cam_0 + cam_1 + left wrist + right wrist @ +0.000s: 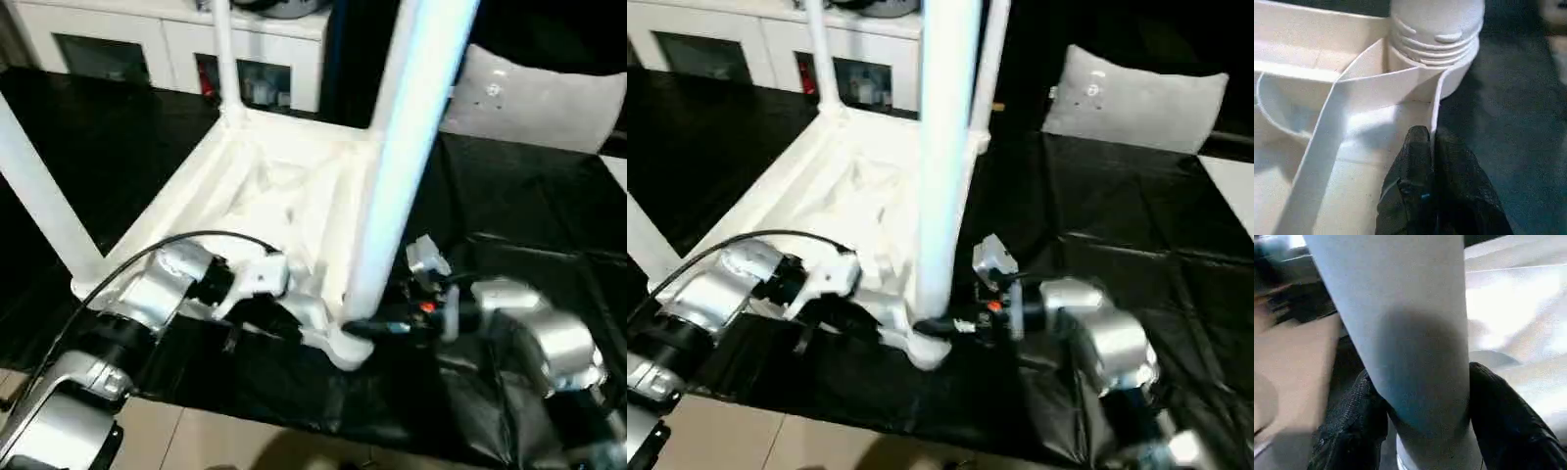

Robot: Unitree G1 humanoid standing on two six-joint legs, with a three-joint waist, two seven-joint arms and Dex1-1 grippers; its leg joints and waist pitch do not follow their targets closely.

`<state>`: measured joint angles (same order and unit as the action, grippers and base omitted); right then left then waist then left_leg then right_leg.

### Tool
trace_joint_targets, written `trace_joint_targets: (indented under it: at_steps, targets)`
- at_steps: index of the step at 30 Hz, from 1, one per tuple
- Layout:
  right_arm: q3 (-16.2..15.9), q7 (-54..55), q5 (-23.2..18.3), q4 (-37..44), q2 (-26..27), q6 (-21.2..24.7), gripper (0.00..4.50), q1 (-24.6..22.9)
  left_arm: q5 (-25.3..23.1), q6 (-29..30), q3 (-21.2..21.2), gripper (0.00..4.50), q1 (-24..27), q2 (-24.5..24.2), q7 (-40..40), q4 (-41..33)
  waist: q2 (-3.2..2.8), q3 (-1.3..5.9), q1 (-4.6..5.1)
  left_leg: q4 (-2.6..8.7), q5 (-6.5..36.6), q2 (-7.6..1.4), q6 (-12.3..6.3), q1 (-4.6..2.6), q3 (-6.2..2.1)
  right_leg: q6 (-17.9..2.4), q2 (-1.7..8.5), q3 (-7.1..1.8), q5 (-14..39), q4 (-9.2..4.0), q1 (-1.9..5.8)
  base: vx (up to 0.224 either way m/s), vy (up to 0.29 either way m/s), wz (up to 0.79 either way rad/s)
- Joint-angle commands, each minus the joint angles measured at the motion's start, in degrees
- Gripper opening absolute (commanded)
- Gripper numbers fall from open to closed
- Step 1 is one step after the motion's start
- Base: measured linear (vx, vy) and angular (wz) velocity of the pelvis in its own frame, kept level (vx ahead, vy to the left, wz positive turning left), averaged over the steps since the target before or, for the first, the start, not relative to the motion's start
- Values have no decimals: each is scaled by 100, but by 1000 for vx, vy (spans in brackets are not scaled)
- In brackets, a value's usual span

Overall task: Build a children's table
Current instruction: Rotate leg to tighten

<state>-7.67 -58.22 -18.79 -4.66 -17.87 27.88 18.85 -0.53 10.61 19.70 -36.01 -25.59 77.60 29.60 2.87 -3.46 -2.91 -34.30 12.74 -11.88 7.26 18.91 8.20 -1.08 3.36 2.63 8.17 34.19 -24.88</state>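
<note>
The white table top (265, 196) lies upside down on a black cloth, ribbed underside up. Legs stand in its sockets: a far one (223, 59), a left one (39, 196), another far one (991, 59), and the near leg (402, 147) in the near corner socket (343, 348). My left gripper (1430, 142) is shut on the thin rim wall just beside that socket (1435, 49), whose threaded leg base shows above it. My right gripper (1425, 406) is shut around the near leg's base, one black finger (1352, 426) on each side of it.
A white cabinet with glass doors (167, 44) stands behind the table. A grey-white pillow (534, 103) lies at the back right. The black cloth (509, 206) covers the work surface, and the beige floor (196, 441) shows at the front edge.
</note>
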Motion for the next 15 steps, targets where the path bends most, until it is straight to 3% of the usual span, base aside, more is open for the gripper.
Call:
trace_joint_targets:
  at_steps: [1,2,4,5,7,9,12,13,15]
  targets:
    - [-193,748,39,27,516,277,209,37,150,481,-110,0,-35,510,-683,-318,-3,293,1,457,1011,28,21,131,86,-445,312,-155,3183,-513,394,0,0,0]
    - [-50,1608,200,-37,1011,385,208,59,45,853,-221,0,-109,803,-1259,-385,14,298,91,452,1086,49,-1,147,66,-235,318,-124,3531,-575,390,0,0,0]
    - [-22,2031,324,-100,1245,350,206,69,17,1053,-282,0,-150,978,-1546,-417,4,301,147,430,1125,73,-50,149,65,-159,305,-96,3643,-624,362,0,0,0]
    - [35,2478,441,-207,1483,299,206,91,-18,1194,-346,0,-204,1178,-1875,-407,20,297,171,424,1112,77,-75,144,81,-146,295,-106,3637,-633,343,0,0,0]
    - [225,3460,678,-487,2026,176,206,145,-141,1458,-371,0,-283,1539,-2436,-424,-4,291,243,413,1241,90,-73,113,76,-157,281,-76,3768,-668,278,0,0,0]
    - [233,3923,931,-679,2185,-14,206,213,-226,1459,-394,0,-370,1759,-2835,-318,-35,298,259,445,1265,65,-117,115,58,-160,282,-71,3585,-664,301,0,0,0]
    - [320,4204,1027,-751,2331,-208,206,253,-349,1373,-341,0,-441,1901,-3061,-224,-61,338,257,486,1083,20,-199,133,59,-449,272,-114,2604,-564,350,0,0,0]
    - [361,4274,1043,-733,2370,-258,258,260,-398,1332,-310,0,-460,1921,-3104,-204,-54,345,256,482,973,11,-217,131,76,-600,263,-139,2175,-523,353,0,0,0]
    - [518,4350,1008,-605,2440,-299,270,232,-507,1313,-242,0,-466,1893,-3098,-202,-69,362,252,467,846,10,-255,126,96,-817,262,-171,1669,-463,371,0,0,0]
